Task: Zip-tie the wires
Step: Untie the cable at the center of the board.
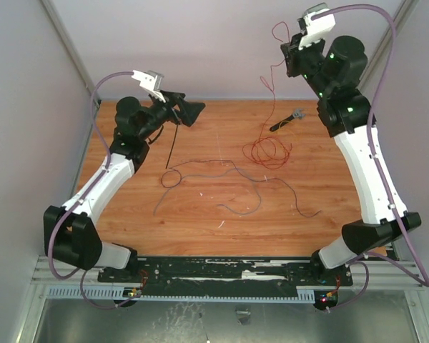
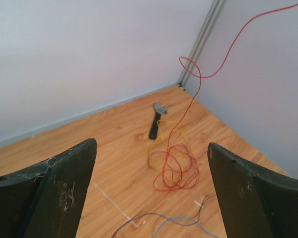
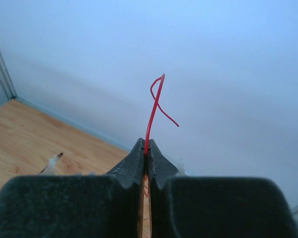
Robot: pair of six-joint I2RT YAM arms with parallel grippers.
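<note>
A red strand of the wires is pinched by the right pincer at upper right; the rest is seen on the table. The left pincer is spread wide, with the zip tie just below it in the top view.

On table, wires lie across centre, one strand running up into right gripper; tool behind coil; zip tie left.
</note>
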